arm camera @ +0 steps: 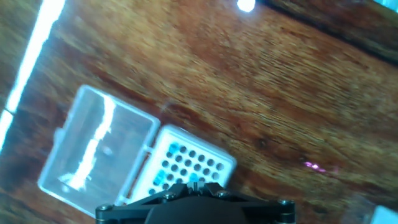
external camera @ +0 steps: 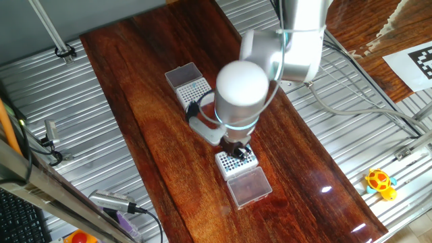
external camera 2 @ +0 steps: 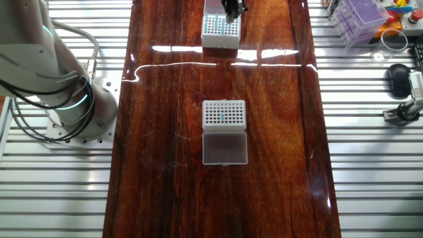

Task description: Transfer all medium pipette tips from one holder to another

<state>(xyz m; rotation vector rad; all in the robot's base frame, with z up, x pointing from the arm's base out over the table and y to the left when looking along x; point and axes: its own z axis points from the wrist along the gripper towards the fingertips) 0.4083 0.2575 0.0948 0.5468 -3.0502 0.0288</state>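
The work surface is a dark, glossy wooden table (external camera 2: 172,119) flanked on both sides by ribbed metal panels (external camera 2: 377,178). In one fixed view, a yellow toy (external camera: 380,183) with an orange spot lies on the panel at lower right, and a printed black-and-white marker sheet (external camera: 417,62) lies at the upper right corner. A black keyboard (external camera: 19,219) occupies the lower left corner. In the other fixed view, a purple rack (external camera 2: 359,18) sits at upper right, with a clear ring (external camera 2: 394,41) just beside it and a black mouse (external camera 2: 398,77) below.
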